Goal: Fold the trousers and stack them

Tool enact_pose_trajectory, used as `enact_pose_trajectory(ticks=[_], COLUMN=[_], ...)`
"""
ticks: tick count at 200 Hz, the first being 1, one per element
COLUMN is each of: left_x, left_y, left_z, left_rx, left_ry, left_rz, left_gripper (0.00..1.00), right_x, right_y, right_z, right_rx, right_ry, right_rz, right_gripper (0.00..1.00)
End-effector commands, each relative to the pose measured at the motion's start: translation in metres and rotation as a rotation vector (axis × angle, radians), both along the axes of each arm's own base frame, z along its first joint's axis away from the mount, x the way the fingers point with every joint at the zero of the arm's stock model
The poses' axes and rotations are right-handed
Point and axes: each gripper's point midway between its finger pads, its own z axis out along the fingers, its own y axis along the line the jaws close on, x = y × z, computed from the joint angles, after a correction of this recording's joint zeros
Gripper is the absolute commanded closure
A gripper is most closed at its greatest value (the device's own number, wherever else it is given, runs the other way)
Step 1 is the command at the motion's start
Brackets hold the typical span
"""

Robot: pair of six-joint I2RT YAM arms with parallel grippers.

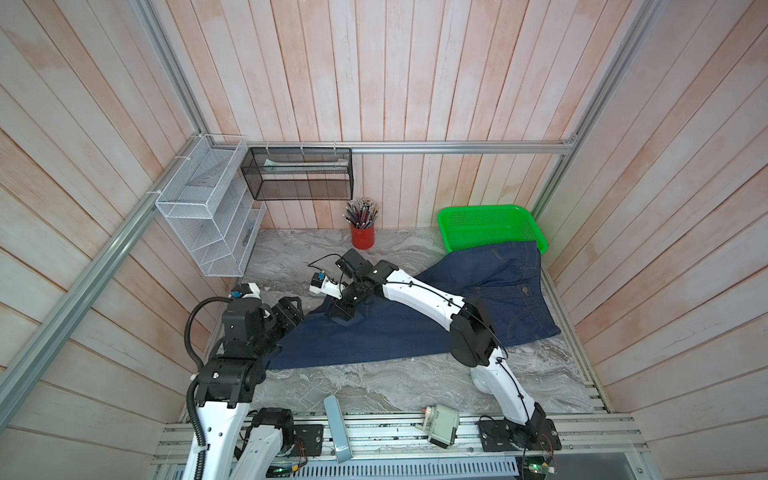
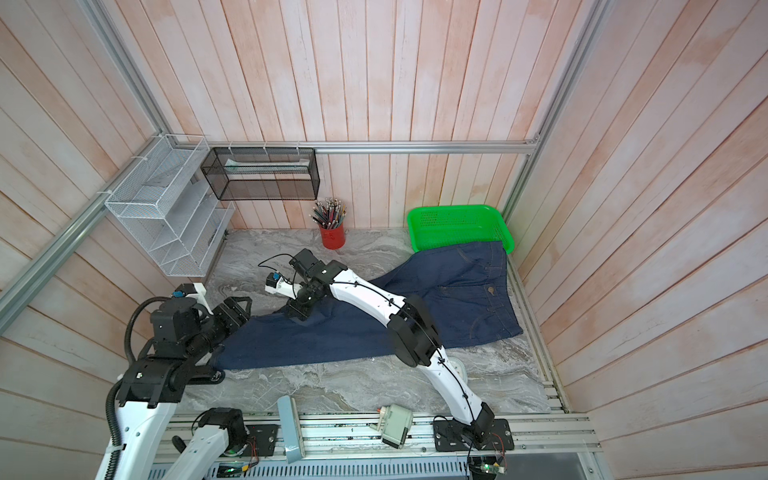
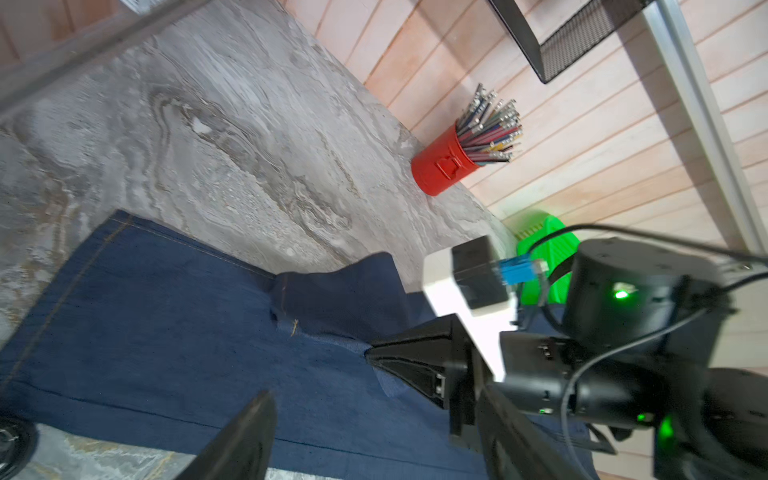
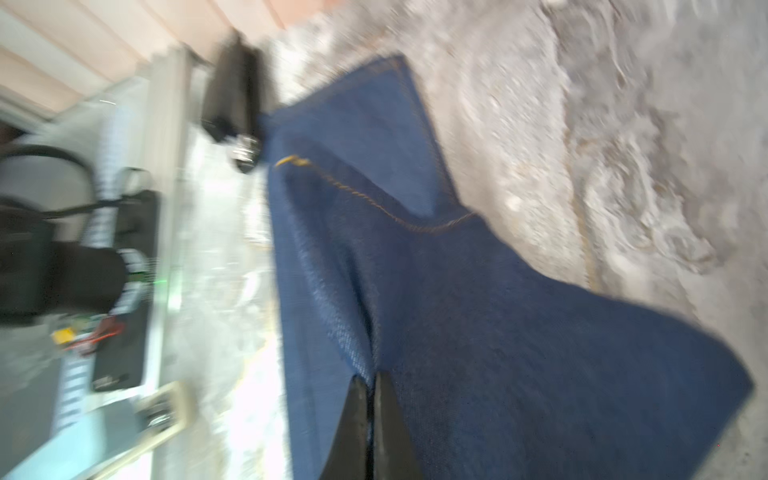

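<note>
Right hand: pinched shut on jeans leg edge.
Left hand: wide, high above the table.
Table: open marble in front.

Matt denim trousers lie on a veined, marble-look table; glossy plastic basket.

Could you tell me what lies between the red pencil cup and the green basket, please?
Nothing: in both top views, only bare table separates the red pencil cup from the green basket.

One trousers pair, one basket, one pencil cup, two racks.
</note>
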Motion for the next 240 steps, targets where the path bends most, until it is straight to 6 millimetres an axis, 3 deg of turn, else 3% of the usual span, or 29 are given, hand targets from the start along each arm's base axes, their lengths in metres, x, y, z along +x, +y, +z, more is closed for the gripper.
enact_pose_trajectory(ticks=[1,55,108,133,174,240], left_x=[0.000,0.002,0.012,0.023,0.030,0.018], left_y=[-0.020,-0.031,-0.045,-0.057,-0.062,-0.096], left_z=[0.001,-0.027,-0.072,-0.060,-0.027,-0.046], left_rx=[-0.077,-0.170,-0.081,-0.030,0.307,0.531], left_ry=[-0.059,-0.041,0.019,-0.076,-0.194,-0.265], left_rz=[-0.093,-0.118,-0.255,-0.346,-0.514,-0.894], left_gripper=[0.21,0.20,0.26,0.28,0.23,0.21], right_x=[-0.019,-0.014,-0.024,-0.024,-0.030,-0.030], right_y=[-0.018,-0.048,-0.064,-0.076,-0.103,-0.123], right_z=[-0.006,0.010,0.006,0.000,-0.016,-0.008], right_rx=[-0.001,0.108,0.106,0.077,0.034,0.048], right_ry=[0.162,0.254,0.296,0.285,0.308,0.222], right_rz=[0.038,-0.005,0.031,0.041,0.081,0.073], right_gripper=[1.00,1.00,1.00,1.00,1.00,1.00])
